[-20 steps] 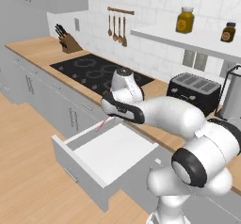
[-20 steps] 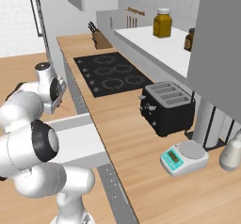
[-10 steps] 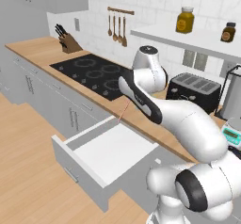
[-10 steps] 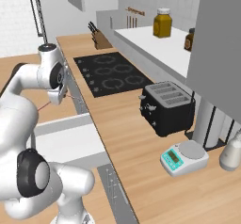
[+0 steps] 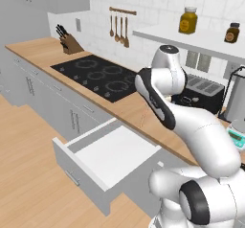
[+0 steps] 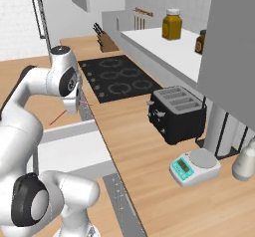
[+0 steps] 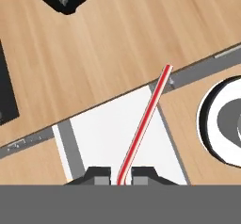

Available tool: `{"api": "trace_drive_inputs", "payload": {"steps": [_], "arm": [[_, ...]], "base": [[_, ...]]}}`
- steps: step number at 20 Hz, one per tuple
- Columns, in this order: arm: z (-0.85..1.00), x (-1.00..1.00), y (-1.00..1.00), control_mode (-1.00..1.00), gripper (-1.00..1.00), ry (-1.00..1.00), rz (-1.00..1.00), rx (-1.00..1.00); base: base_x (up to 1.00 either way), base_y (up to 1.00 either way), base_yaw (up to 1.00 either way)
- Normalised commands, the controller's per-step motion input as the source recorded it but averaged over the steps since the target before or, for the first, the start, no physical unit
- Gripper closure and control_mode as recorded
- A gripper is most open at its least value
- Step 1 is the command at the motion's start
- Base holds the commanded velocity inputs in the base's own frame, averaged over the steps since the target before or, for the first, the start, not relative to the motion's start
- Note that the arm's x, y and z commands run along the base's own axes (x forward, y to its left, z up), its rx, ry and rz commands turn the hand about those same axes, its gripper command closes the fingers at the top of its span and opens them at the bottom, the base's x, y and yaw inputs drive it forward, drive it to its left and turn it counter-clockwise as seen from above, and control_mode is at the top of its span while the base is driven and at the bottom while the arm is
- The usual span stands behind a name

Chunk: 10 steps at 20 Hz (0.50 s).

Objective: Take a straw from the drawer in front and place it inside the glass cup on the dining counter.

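— What's the gripper (image 7: pixel 121 175) doing?

— I see its fingertips pinched on the straw (image 7: pixel 143 125) at the bottom of the hand view; the red stick runs up toward the upper right of that frame.

— And from the base?

— In the right base view the straw (image 6: pixel 59 117) slants down-left under the hand, at mid-left. The drawer (image 5: pixel 111 161) stands pulled out, lower centre of the left base view, white inside.

— Anything close by?

— The black stove (image 5: pixel 98 74), the toaster (image 6: pixel 178 113) and a small scale (image 6: pixel 194 166) on the wall counter (image 6: pixel 134 146).
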Motion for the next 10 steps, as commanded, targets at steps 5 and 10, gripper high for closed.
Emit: {"api": "trace_drive_inputs", "payload": {"steps": [5,10], "arm": [[0.0,-0.06,0.0,1.0,1.0,0.0,0.01,-0.01],[0.0,0.0,0.0,1.0,1.0,0.0,0.0,0.0]], "base": [[-0.75,0.0,0.03],[-1.0,0.05,0.06]]}}
